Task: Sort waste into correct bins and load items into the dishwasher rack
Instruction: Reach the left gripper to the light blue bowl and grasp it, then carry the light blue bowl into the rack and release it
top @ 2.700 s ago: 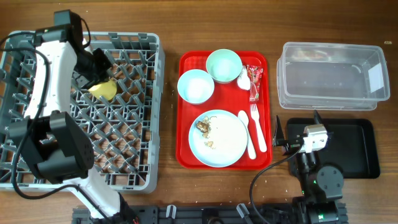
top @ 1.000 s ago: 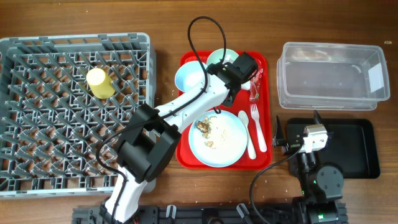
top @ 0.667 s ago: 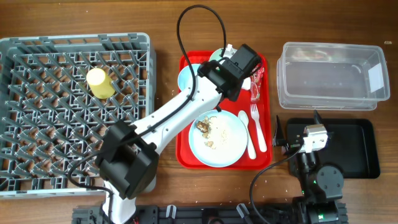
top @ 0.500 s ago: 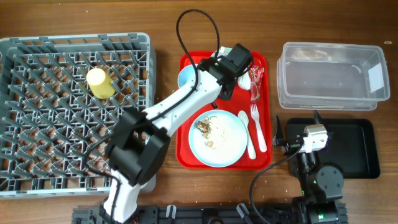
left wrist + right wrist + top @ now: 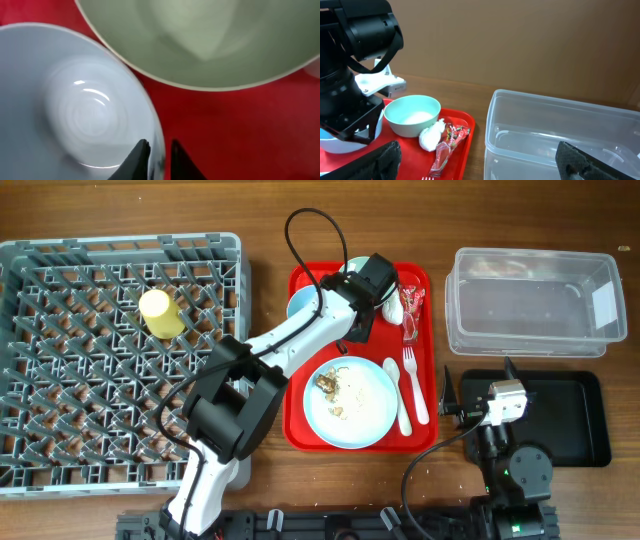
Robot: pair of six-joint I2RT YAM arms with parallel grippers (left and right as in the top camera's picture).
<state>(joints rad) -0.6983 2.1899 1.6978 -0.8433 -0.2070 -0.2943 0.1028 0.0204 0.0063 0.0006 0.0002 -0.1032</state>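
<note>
My left gripper (image 5: pixel 352 323) reaches over the red tray, its two fingers (image 5: pixel 160 156) closed on either side of the right rim of a pale blue-white bowl (image 5: pixel 75 110), which the arm partly covers in the overhead view (image 5: pixel 303 302). The second, greenish-white bowl (image 5: pixel 210 40) sits just behind it (image 5: pixel 412 115). The yellow-green cup (image 5: pixel 158 313) lies in the grey rack (image 5: pixel 60 420). The plate (image 5: pixel 365 405) carries brown scraps (image 5: pixel 328 383). The spoon (image 5: pixel 398 395) and fork (image 5: pixel 415 385) lie beside it. The wrapper (image 5: pixel 411 310) and paper wad (image 5: pixel 393 305) lie at the tray's back right. My right gripper (image 5: pixel 478 382) is open and empty.
The red serving tray (image 5: pixel 300 430) stands mid-table. The clear tub (image 5: pixel 535 300) is at the back right, with the black tray (image 5: pixel 570 420) in front of it under my right arm. The left arm and its cable arch from the rack's corner over the tray.
The left gripper left the cup in the rack and swung right to the red tray. It came down over the two bowls and closed on the blue-white bowl's rim. The right arm stayed still.
</note>
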